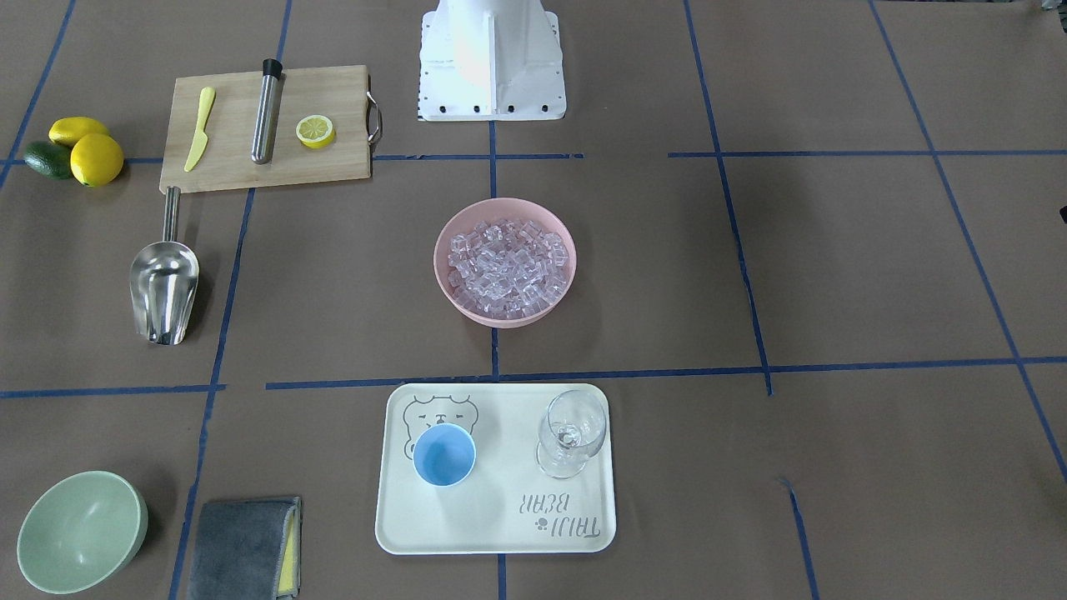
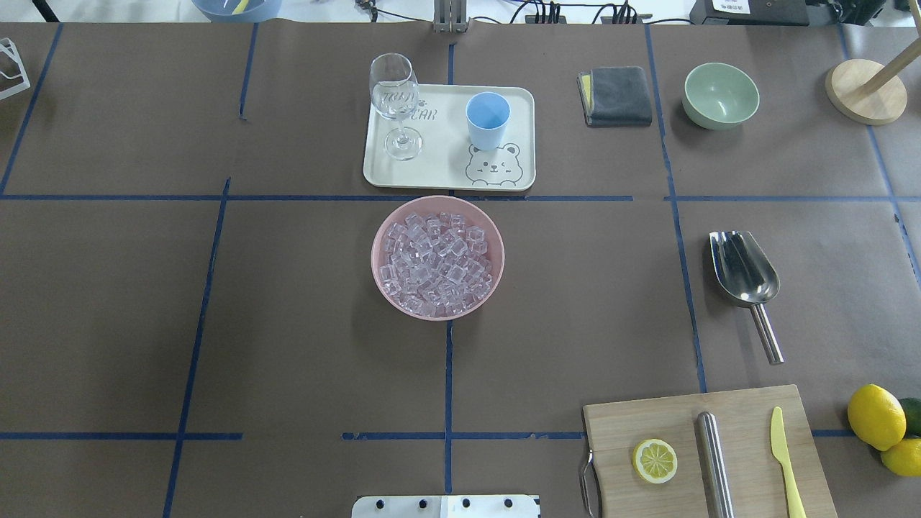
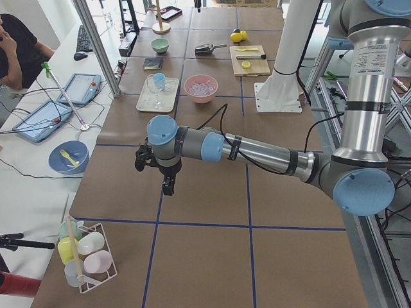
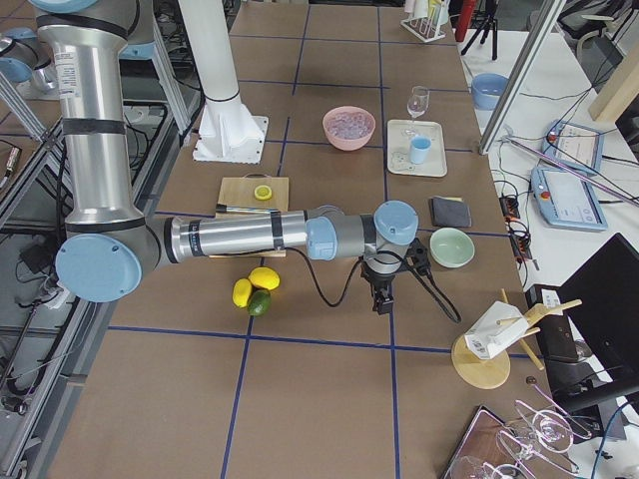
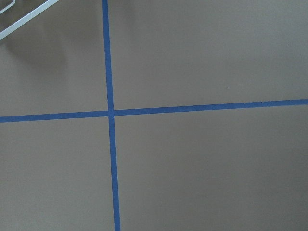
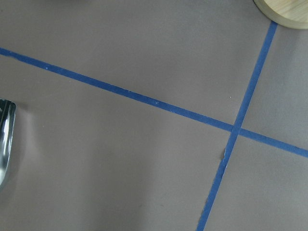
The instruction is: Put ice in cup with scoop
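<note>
The steel scoop (image 1: 164, 287) lies alone on the table, trough toward the operators' side; it also shows in the overhead view (image 2: 745, 270). The ice (image 1: 508, 267) fills a pink bowl (image 1: 437, 258) at the table's middle. The light-blue cup (image 1: 444, 454) stands empty on a cream tray (image 1: 500, 517) beside a wine glass (image 1: 571, 433). My left gripper (image 3: 168, 186) hangs over bare table far from these things. My right gripper (image 4: 382, 299) hangs near the scoop's end of the table. Whether either is open or shut I cannot tell.
A cutting board (image 1: 267, 125) holds a yellow knife (image 1: 200, 125), a steel rod (image 1: 267, 108) and a half lemon (image 1: 315, 131). Lemons (image 1: 92, 154), a green bowl (image 1: 79, 529) and a grey cloth (image 1: 242, 550) lie on that side. A wooden stand (image 2: 863, 90) is nearby.
</note>
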